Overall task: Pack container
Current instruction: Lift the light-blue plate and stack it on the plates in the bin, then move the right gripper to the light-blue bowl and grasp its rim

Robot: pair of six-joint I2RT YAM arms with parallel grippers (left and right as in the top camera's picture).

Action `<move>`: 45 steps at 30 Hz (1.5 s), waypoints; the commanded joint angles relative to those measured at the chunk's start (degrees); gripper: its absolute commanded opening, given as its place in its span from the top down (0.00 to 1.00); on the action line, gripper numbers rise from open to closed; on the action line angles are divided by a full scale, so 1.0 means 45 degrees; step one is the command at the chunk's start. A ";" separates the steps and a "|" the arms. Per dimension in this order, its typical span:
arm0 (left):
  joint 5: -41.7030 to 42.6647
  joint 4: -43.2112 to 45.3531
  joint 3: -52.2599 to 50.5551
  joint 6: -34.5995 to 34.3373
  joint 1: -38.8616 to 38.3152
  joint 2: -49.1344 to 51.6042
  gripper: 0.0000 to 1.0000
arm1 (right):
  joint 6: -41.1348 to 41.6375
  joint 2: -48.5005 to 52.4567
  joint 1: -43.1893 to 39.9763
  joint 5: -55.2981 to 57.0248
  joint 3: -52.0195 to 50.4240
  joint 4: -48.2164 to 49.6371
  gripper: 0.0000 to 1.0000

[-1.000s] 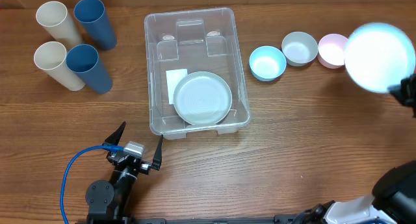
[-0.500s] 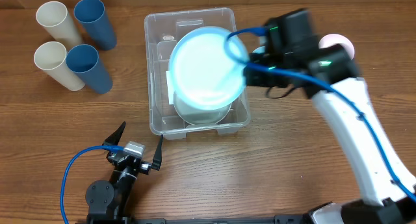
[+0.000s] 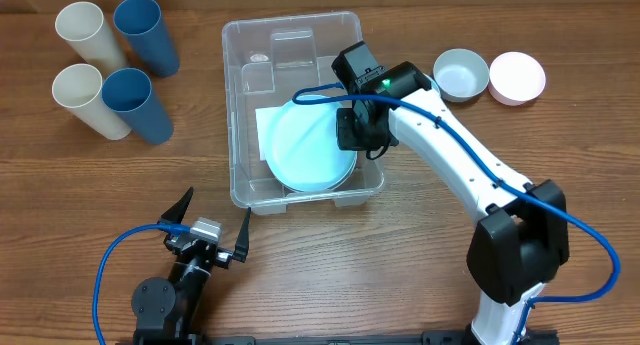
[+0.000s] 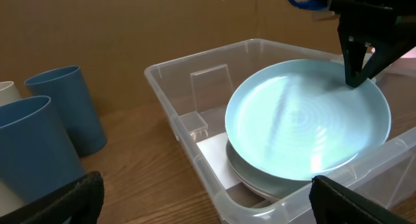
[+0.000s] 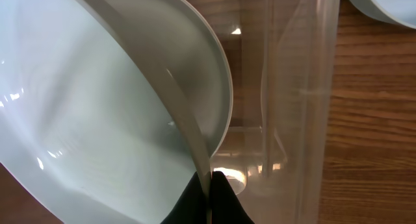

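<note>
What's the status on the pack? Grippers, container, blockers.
Right gripper shut on blue plate rim, plate tilted inside container over white plate. Left gripper open, clear of container. No blockers seen.

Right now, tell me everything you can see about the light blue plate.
The light blue plate is round, glossy, plastic-looking, with faint concentric rings and a raised rim. The right tool is shut on its rim, holding it tilted inside the container, over a paler plate lying flat there.

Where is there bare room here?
Far half of the bin, beyond the plate, is bare. The table is free between cups and bin, and right of the left gripper. Crowded: the bin's near half, where the right gripper holds the plate.
</note>
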 commanded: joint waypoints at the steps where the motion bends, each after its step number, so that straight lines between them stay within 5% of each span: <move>1: -0.0029 0.0015 -0.0044 0.0146 0.0092 -0.0083 0.00 | 0.0117 -0.0015 0.0000 0.0175 -0.0034 0.0029 0.91; 3: -0.0029 0.0015 -0.0044 0.0146 0.0092 -0.0083 0.00 | 0.0058 -0.0015 -0.0005 0.0180 -0.0034 -0.0010 0.49; 4: -0.0029 0.0015 -0.0044 0.0146 0.0092 -0.0083 0.00 | -0.0029 -0.0015 0.0000 0.0170 -0.0034 -0.0015 0.43; 14: -0.0029 0.0015 -0.0044 0.0146 0.0092 -0.0083 0.00 | -0.0899 -0.0121 0.0000 -0.0044 0.0500 -0.0398 0.46; 22: -0.0029 0.0015 -0.0044 0.0146 0.0092 -0.0083 0.00 | 0.0029 -0.0826 -0.0918 0.0947 0.5644 -0.3453 0.46; 31: -0.0029 0.0015 -0.0044 0.0146 0.0092 -0.0083 0.00 | 0.0554 -0.0777 -0.3036 0.1117 0.2220 -0.3852 0.48; 45: -0.0029 0.0015 -0.0044 0.0146 0.0092 -0.0083 0.00 | 0.0447 -0.0777 -0.1039 0.0243 0.0253 -0.2511 0.50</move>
